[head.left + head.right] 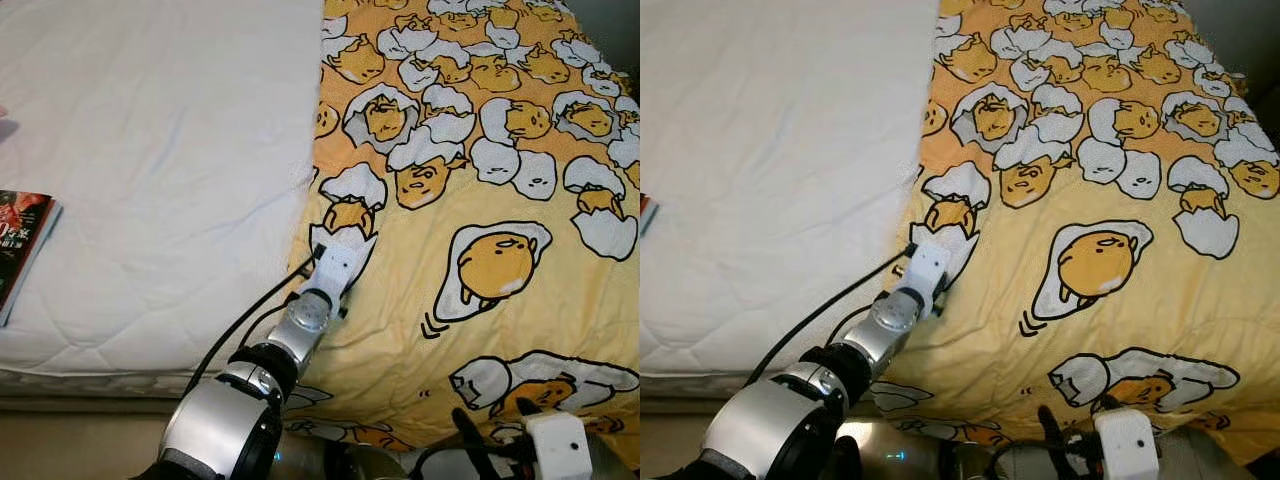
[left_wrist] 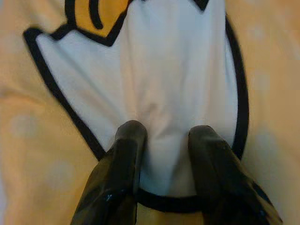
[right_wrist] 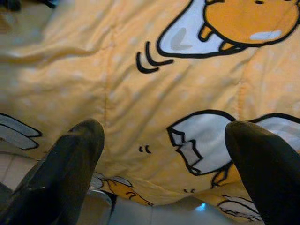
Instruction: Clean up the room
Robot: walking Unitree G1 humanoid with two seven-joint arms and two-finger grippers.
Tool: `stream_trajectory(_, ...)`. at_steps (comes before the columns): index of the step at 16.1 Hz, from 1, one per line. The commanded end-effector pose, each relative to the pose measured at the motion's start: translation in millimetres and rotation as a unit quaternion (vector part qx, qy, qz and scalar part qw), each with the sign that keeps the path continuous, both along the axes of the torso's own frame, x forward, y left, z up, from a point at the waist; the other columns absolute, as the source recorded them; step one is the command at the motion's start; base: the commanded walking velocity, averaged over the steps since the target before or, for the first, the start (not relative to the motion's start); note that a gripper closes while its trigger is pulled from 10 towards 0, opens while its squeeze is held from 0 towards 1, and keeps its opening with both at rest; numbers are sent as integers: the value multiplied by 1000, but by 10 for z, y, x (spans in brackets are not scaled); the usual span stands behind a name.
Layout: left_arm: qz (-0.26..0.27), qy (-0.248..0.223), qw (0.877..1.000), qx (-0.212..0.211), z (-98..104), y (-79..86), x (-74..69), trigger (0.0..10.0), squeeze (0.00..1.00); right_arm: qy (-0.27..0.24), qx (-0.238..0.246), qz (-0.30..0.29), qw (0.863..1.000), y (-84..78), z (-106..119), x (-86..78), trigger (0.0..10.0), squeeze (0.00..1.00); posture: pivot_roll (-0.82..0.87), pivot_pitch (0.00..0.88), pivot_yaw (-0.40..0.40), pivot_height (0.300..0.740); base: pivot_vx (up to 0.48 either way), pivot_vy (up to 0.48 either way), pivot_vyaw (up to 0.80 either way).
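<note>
A yellow blanket (image 1: 500,330) printed with cartoon eggs covers the right part of the bed, and its left edge lies over the white mattress (image 1: 150,150). My left gripper (image 2: 166,140) reaches out to that edge, with its fingers pinching a puckered fold of a white egg-shell patch; in the left eye view the left gripper (image 1: 348,238) sits just past its white wrist block. My right gripper (image 3: 164,136) hovers open above the blanket's front edge, the fingers wide apart with nothing between them. The right gripper (image 1: 497,412) sits low at the right in the left eye view.
A magazine with a red and black cover (image 1: 20,245) lies on the mattress at the far left. The bed's front edge and a strip of pale floor (image 1: 80,440) run along the bottom left. A black cable (image 1: 240,330) trails along my left arm.
</note>
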State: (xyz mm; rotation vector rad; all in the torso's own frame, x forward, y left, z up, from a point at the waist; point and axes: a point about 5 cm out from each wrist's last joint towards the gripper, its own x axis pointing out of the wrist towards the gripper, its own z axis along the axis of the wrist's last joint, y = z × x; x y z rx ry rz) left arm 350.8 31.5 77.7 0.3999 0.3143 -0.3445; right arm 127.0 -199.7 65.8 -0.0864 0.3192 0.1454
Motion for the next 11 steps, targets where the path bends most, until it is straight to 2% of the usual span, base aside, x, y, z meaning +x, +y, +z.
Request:
stream_trajectory(1,-18,54,998,3,-274,-253,-281,10000,0,11,4,0,1000,-30,1,-32,10000,0,-254,267,-140,740,0,0,0)
stream_trajectory(2,4,76,996,50,-435,-23,-317,10000,0,19,7,11,1000,-4,-23,-31,10000,0,-245,270,-142,740,0,0,0)
stream_trajectory(7,100,126,981,113,-820,854,-482,10000,0,35,8,16,999,-11,-47,-42,10000,0,-236,277,-150,740,0,0,0)
stream_trajectory(9,130,141,973,131,-936,1114,-598,10000,0,43,8,17,999,-20,-91,-54,10000,0,-206,274,-139,740,0,0,0)
stream_trajectory(10,199,159,958,131,-1022,1448,-722,10000,0,43,10,19,999,-6,-101,-24,10000,0,-205,265,-133,740,0,0,0)
stream_trajectory(11,253,170,944,127,-1070,1711,-832,10000,0,42,11,19,999,0,-105,7,10000,0,-203,259,-130,740,0,0,0)
